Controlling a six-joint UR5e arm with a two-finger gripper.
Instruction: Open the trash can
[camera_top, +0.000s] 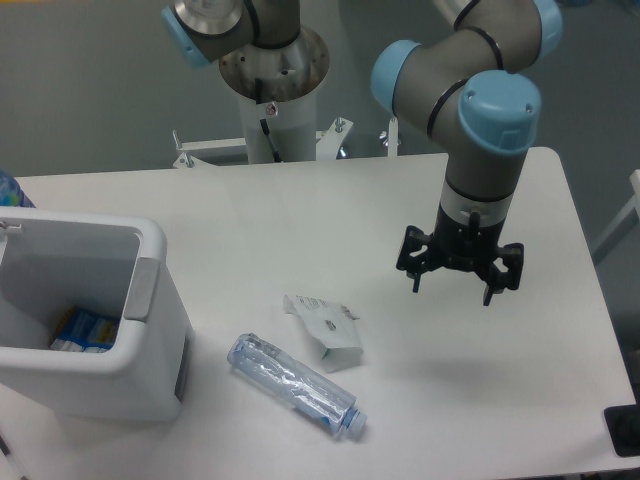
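The boxy white plastic bin (95, 320) sits at the near left of the table (300, 215), top open, with a grey tab (141, 290) on its right rim and blue packets inside. The gripper (457, 285) hangs wide, holding nothing, over the right side. Between them lie a crumpled white carton (324, 330) and a clear ribbed bottle (293, 386).

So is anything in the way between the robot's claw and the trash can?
Yes. The small carton and the clear bottle lie on the table between the open tool and the trash can. Moving above them, its path looks free.
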